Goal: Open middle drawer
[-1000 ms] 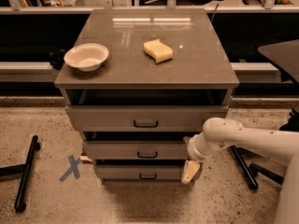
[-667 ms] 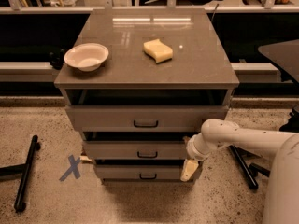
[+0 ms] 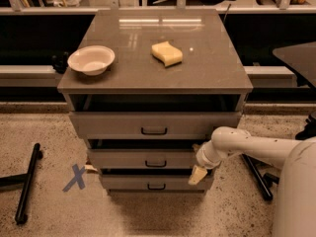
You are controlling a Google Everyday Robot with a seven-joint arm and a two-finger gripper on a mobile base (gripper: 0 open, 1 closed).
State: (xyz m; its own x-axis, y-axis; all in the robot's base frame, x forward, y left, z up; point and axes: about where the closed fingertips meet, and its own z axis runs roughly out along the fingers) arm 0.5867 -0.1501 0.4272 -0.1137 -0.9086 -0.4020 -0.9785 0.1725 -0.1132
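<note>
The grey cabinet has three stacked drawers. The middle drawer is a wide, low grey front with a small black pull handle at its centre. A dark gap shows above its front panel. My gripper, cream-tipped on a white arm, reaches in from the right. It is at the right end of the middle drawer's front, low, near the top of the bottom drawer. It is to the right of the handle and apart from it.
The top drawer has a taller front. A white bowl and a yellow sponge sit on the cabinet top. A black stand leg and a blue tape X are on the floor to the left. Another black leg is on the right.
My gripper has shifted slightly down and to the left along the drawer fronts. The drawers have not visibly moved.
</note>
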